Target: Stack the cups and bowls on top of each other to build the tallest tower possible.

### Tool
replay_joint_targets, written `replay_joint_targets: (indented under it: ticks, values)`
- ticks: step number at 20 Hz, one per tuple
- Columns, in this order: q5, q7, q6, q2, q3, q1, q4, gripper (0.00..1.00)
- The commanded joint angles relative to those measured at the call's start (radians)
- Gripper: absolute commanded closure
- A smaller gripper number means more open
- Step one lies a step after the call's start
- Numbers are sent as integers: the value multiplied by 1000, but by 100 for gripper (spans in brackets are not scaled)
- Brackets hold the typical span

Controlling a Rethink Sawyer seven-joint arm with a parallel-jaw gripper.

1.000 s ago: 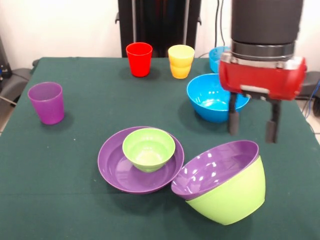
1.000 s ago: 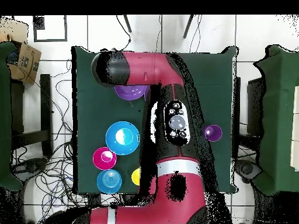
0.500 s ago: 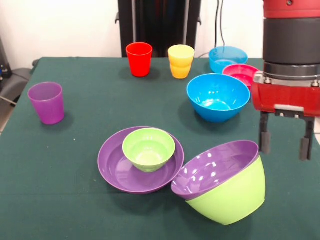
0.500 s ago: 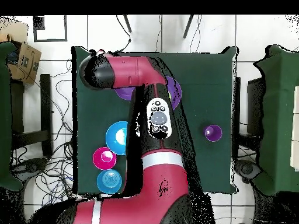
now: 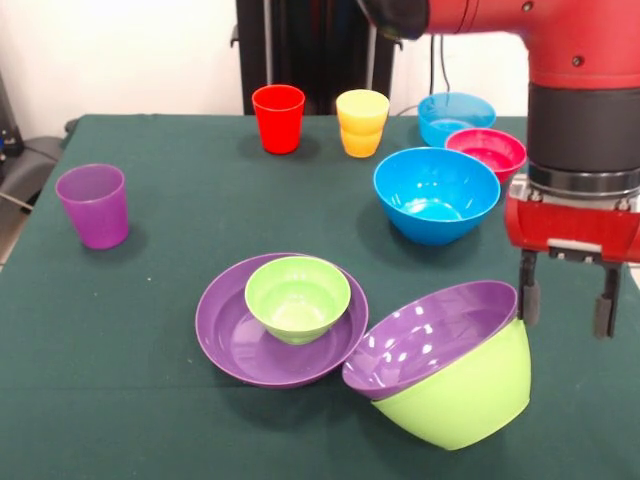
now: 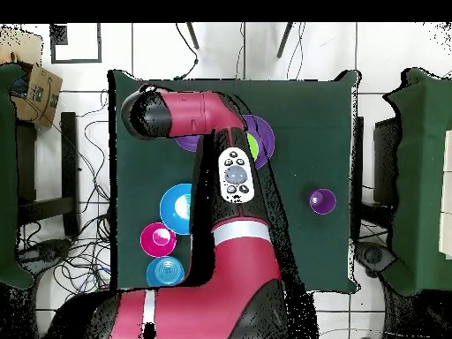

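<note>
Front view, from left to right: a translucent purple plastic tumbler point(image 5: 93, 205) stands alone on the dark green table cloth point(image 5: 170, 270) near the left edge. At the far side stand a red plastic tumbler point(image 5: 278, 118) and, beside it, a yellow-orange plastic tumbler point(image 5: 362, 122), both upright and apart. Nearer the middle, a small lime green plastic bowl point(image 5: 298, 298) sits upright inside a wide, shallow purple plastic bowl point(image 5: 230, 340). To their right a large purple plastic bowl point(image 5: 425, 335) is nested in a large lime green plastic bowl point(image 5: 470, 395), the pair tipped toward the left with its rim close to the shallow purple bowl. Behind them a large blue plastic bowl point(image 5: 436, 194) rests upright; farther back are a small light blue plastic bowl point(image 5: 450, 108) and a small red-pink plastic bowl point(image 5: 487, 150), close together. At the right, the red and black arm's gripper point(image 5: 563, 300) hangs with its two dark fingers spread and nothing between them, one finger just beside the tipped purple bowl's upper rim. Overhead, the arm covers much of the table.
</note>
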Motion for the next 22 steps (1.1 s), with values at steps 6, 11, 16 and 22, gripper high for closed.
replay_joint_targets:
  ticks: [6, 11, 16, 22]
  values:
    - [14, -29, 23, -42, 115, -36, 147, 0]
    - [21, -31, 42, -41, 133, -46, 142, 0]
    - [34, -14, 48, -60, 136, -43, 154, 0]
    - [39, -32, 61, -52, 137, -49, 139, 0]
